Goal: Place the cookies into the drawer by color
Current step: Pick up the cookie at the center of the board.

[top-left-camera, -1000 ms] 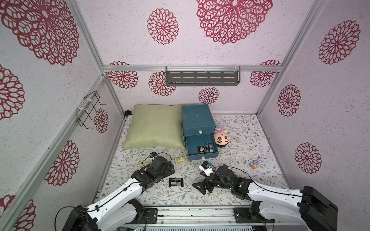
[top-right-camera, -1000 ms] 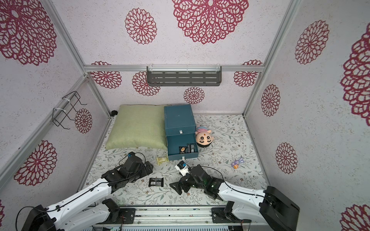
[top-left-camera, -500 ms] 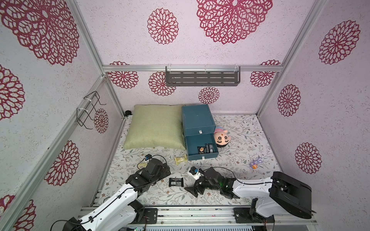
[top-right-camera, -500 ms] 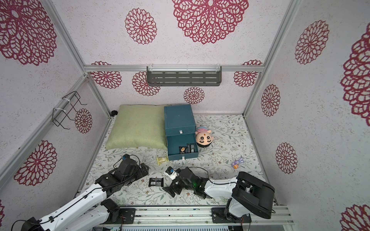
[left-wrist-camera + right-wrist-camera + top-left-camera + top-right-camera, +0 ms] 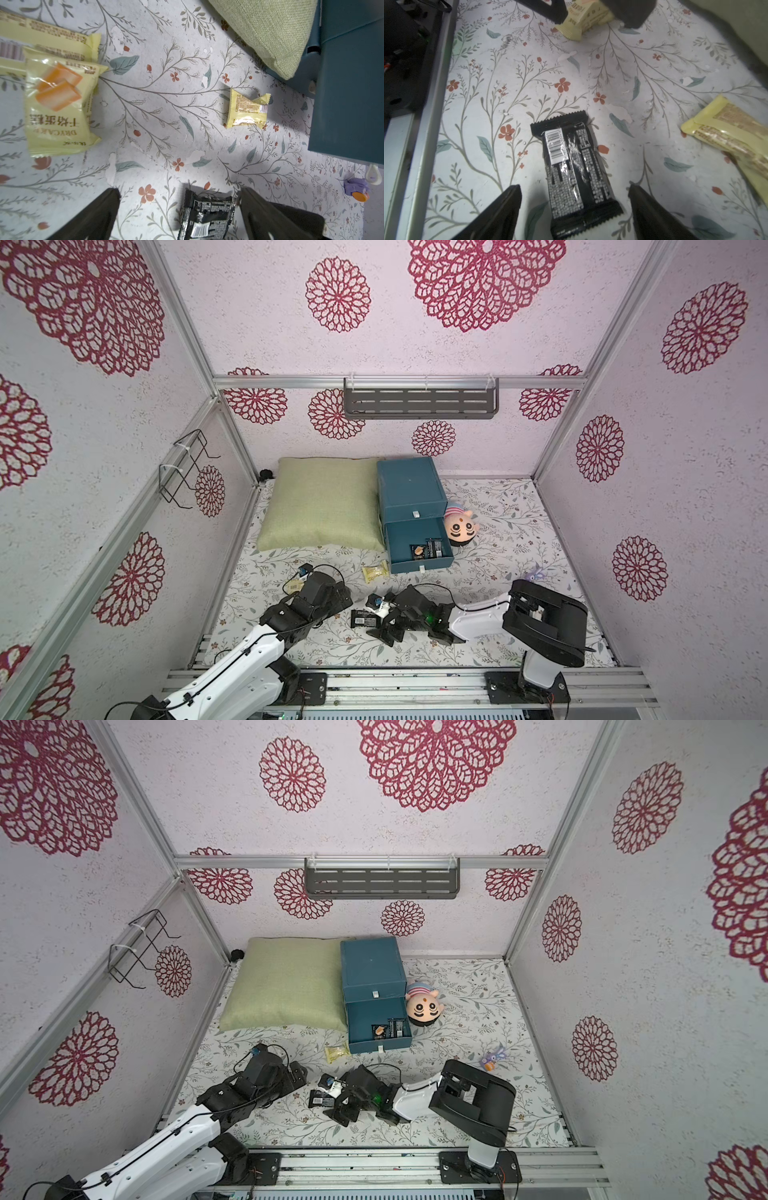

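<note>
On the flowered tabletop (image 5: pixel 498 556), at the front, the right claw (image 5: pixel 380 620) straddles a black packet (image 5: pixel 363 619).

In both top views the teal drawer chest (image 5: pixel 409 489) stands at the back between the green cushion (image 5: pixel 320 506) and the plush toy (image 5: pixel 460 529). Its bottom drawer (image 5: pixel 432 564) is pulled out with black packets (image 5: pixel 432 549) inside, and a lone yellow packet (image 5: pixel 376 572) lies just beside its front corner. In the left wrist view the left claw (image 5: pixel 178 195) is spread wide and grips nothing; two pale yellow packets (image 5: pixel 58 108) overlap off to one side. In the right wrist view the right claw's fingers (image 5: pixel 508 207) stand apart on either side of the black packet, which lies flat, barcode up, with a gap on each side.
</note>
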